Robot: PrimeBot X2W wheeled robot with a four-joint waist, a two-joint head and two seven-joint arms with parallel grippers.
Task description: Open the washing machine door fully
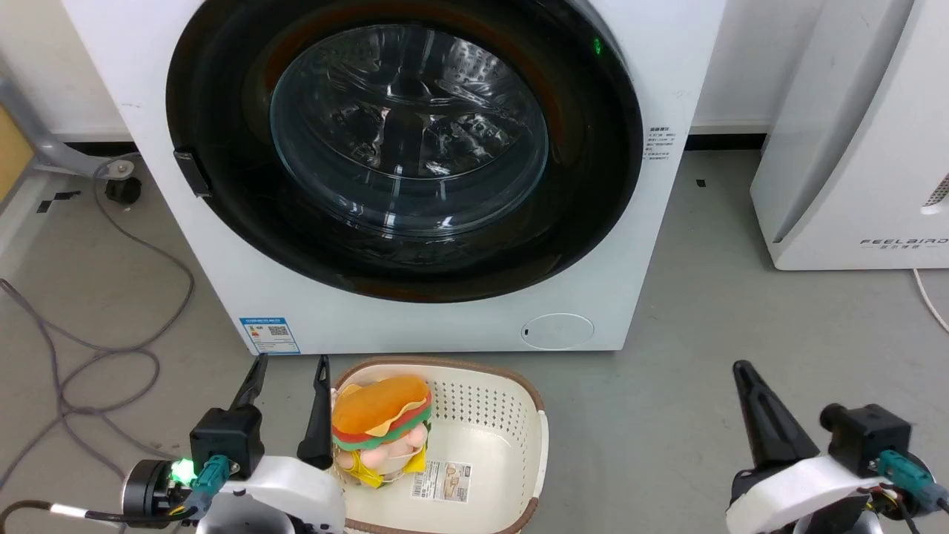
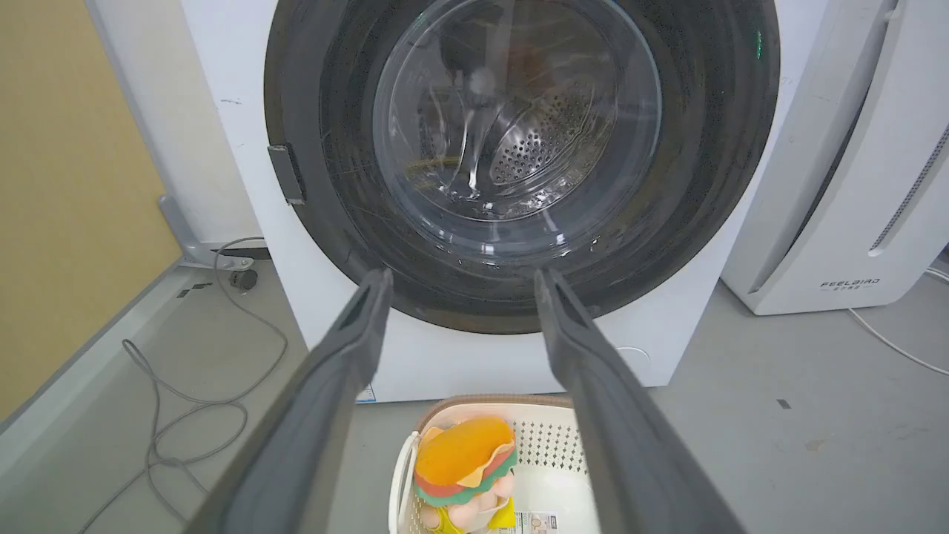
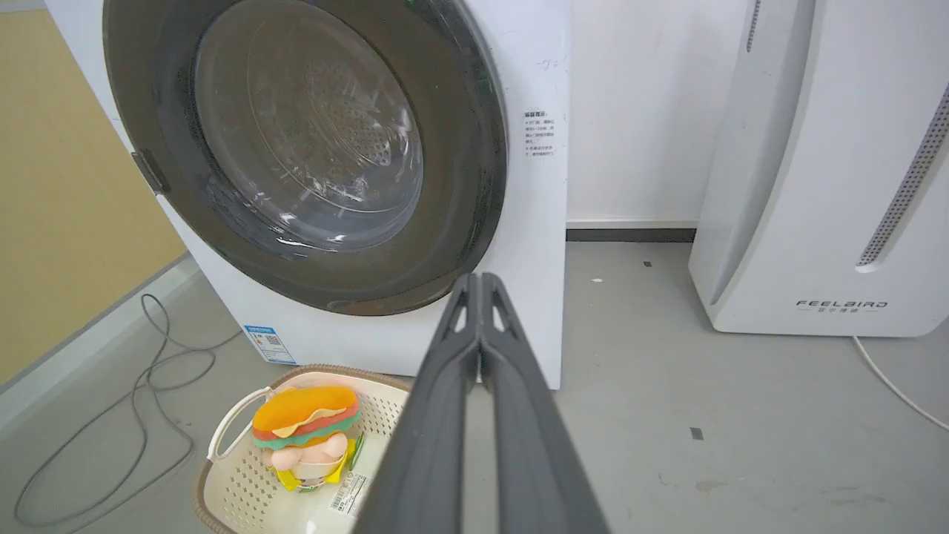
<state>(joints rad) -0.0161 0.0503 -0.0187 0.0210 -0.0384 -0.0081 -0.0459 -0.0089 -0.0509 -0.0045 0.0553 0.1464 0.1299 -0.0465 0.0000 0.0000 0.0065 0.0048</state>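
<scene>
We list the washing machine door [image 1: 404, 148] shut flush on the washing machine [image 1: 245, 282], straight ahead, with a basket [image 1: 489, 408] holding a burger toy [image 1: 382, 415] on the floor just below. Left gripper [image 1: 291, 361]: low at our left, 2 fingers spread wide, pointing toward the door, holding nothing. Right gripper [image 3: 474, 280]: low at our right, 2 fingers pressed together, empty, well apart from the door.

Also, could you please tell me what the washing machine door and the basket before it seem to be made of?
The washing machine door: glossy dark rim, probably plastic, around a clear bowl, glass or clear plastic, given its sharp reflections. The basket: matte cream plastic, seemingly, with moulded perforations and brown rim.
</scene>
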